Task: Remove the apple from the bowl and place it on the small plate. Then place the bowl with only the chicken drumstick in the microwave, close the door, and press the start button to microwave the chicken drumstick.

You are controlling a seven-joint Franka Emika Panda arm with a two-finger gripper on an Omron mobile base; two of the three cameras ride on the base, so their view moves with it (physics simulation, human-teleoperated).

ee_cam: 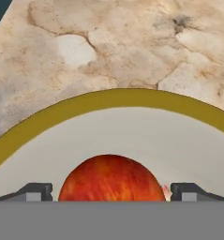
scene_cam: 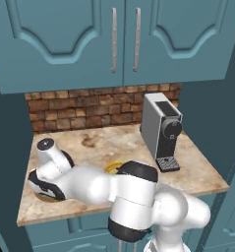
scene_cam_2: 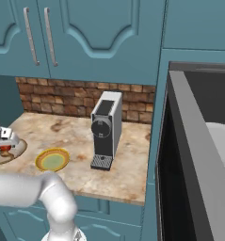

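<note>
My gripper (ee_cam: 111,192) hangs open over the bowl (ee_cam: 108,97), a wide cream dish with an olive-gold rim. Its two fingertips (ee_cam: 36,191) stand on either side of the red apple (ee_cam: 111,177), which lies in the bowl. They are close to the apple and do not grip it. In the right base view the hand sits over the bowl (scene_cam_2: 16,149) at the counter's left end. The small plate (scene_cam_2: 52,159), yellow-rimmed with a pale green centre, lies right of it. The microwave (scene_cam_2: 212,99) is at far right, its door (scene_cam_2: 191,155) swung open. The chicken drumstick is hidden.
A grey coffee machine (scene_cam_2: 105,128) stands on the marble counter (scene_cam_2: 71,136) right of the small plate, before a brick backsplash. Teal cabinets (scene_cam: 119,34) hang above. My forearm (scene_cam: 89,187) lies across the counter's front edge. A flat white disc (scene_cam_2: 221,139) lies inside the microwave.
</note>
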